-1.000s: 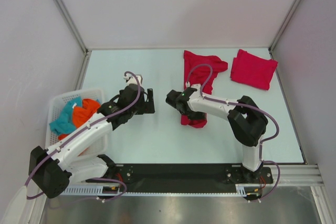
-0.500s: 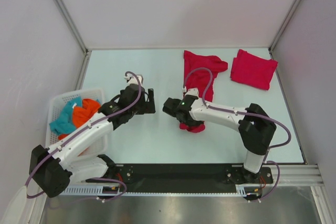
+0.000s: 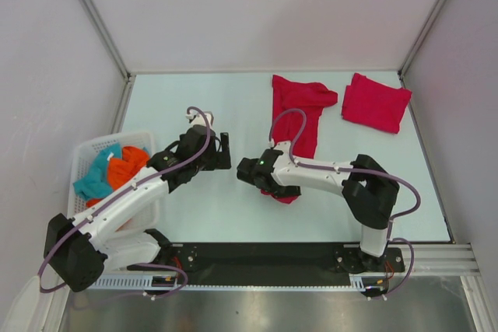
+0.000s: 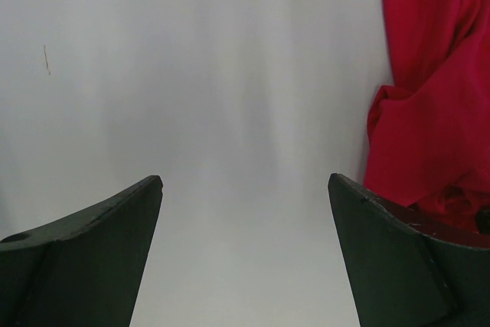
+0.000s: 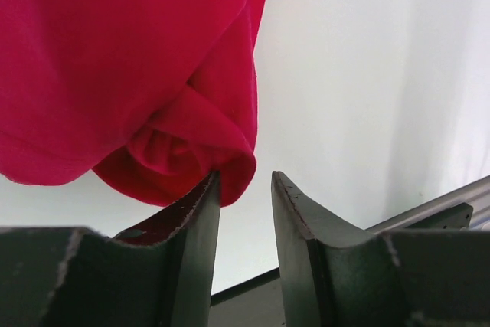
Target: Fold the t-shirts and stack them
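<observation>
The left gripper (image 3: 223, 151) has not moved, right of the basket (image 3: 81, 155), its jaws spread wide over bare table (image 3: 202, 106). The right gripper (image 3: 244, 172) has slid left and nearer the bases, its jaws a narrow gap apart with only table showing between them, the long t-shirt (image 3: 296, 103) bunched up against one fingertip. From above the right arm partly covers that bunched end, and the folded t-shirt (image 3: 376, 103) lies unchanged in the far right corner.

The pale table (image 3: 226, 106) carries a rumpled t-shirt (image 3: 298, 110) and a folded t-shirt (image 3: 376, 103).
</observation>
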Action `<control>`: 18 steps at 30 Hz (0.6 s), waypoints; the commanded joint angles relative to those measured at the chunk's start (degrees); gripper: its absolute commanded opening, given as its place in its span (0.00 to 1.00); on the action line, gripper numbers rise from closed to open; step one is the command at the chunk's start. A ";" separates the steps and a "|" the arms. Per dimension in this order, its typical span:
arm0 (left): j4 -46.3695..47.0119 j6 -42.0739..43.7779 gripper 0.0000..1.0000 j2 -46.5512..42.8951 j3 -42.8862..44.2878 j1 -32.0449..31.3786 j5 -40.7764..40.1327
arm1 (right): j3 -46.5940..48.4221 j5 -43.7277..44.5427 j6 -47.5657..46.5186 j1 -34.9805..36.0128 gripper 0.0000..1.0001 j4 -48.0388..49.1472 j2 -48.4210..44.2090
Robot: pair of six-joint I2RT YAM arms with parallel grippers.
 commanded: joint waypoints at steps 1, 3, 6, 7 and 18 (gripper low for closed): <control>1.70 0.62 0.96 -0.24 -0.03 0.45 0.49 | 3.75 3.80 0.90 -0.89 0.39 -1.32 0.00; 1.79 0.71 0.96 -0.15 0.23 0.45 0.40 | 4.28 4.85 0.20 -1.51 0.39 -1.50 0.17; 1.79 0.71 0.96 -0.07 0.41 0.45 0.32 | 4.81 6.08 -0.68 -2.56 0.38 -1.50 0.35; 1.70 0.71 0.96 0.11 0.41 0.45 0.40 | 4.90 6.35 -0.86 -2.82 0.38 -1.41 0.44; 1.70 0.80 0.96 0.29 0.32 0.45 0.58 | -1.07 3.54 -2.26 -4.32 0.25 4.30 -0.88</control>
